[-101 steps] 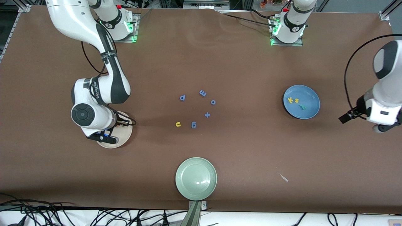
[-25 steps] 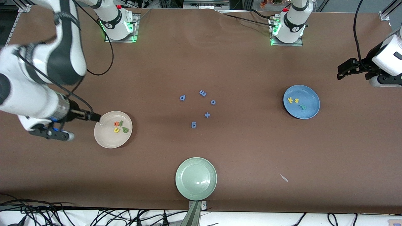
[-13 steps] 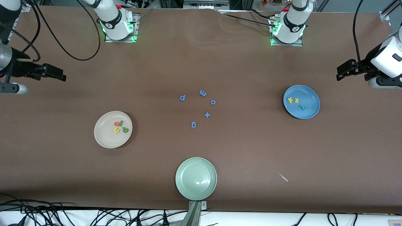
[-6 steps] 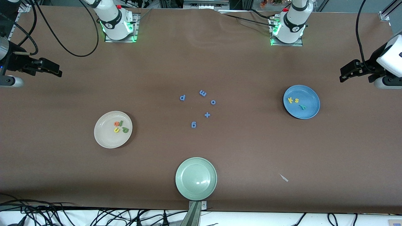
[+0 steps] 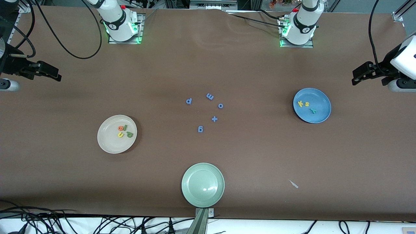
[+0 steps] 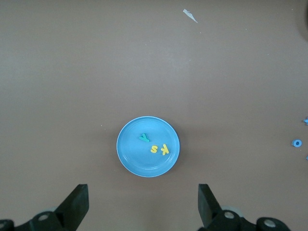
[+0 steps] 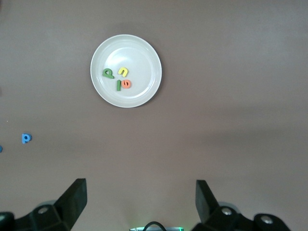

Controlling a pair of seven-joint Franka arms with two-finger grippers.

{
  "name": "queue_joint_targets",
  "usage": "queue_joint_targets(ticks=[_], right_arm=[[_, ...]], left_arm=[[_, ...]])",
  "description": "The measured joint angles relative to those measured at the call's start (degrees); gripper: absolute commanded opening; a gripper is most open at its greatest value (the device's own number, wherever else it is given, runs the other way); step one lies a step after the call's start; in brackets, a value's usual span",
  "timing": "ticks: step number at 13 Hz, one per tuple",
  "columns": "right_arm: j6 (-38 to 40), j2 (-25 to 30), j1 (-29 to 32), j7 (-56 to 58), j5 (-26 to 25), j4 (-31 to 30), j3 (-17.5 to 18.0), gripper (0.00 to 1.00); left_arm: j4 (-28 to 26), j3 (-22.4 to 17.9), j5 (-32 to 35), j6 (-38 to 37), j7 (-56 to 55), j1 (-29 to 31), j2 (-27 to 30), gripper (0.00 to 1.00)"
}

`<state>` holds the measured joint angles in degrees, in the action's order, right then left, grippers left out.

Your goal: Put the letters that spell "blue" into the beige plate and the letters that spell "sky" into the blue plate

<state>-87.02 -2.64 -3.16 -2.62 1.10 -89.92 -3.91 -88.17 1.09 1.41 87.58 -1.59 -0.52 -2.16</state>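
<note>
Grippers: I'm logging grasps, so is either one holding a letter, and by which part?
Nothing is held: the left gripper and right gripper are both open and empty.

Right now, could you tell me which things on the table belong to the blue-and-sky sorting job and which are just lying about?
Part of the job:
- beige plate with the orange e, green l, green b and yellow u in it
- blue plate with the yellow k, yellow s and teal y in it

Just lying about:
- pale green plate
- blue letters and plus sign mid-table
- small white scrap
</note>
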Motion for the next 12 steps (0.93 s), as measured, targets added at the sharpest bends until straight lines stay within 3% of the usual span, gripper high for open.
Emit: queue_joint_targets(ticks=[12], right_arm=[[-0.1, -1.6, 0.0, 0.8, 0.0, 2.3, 0.4, 1.0]], left_arm=[[0.0, -0.2, -2.4, 0.0, 0.0, 0.5, -0.1, 1.0]])
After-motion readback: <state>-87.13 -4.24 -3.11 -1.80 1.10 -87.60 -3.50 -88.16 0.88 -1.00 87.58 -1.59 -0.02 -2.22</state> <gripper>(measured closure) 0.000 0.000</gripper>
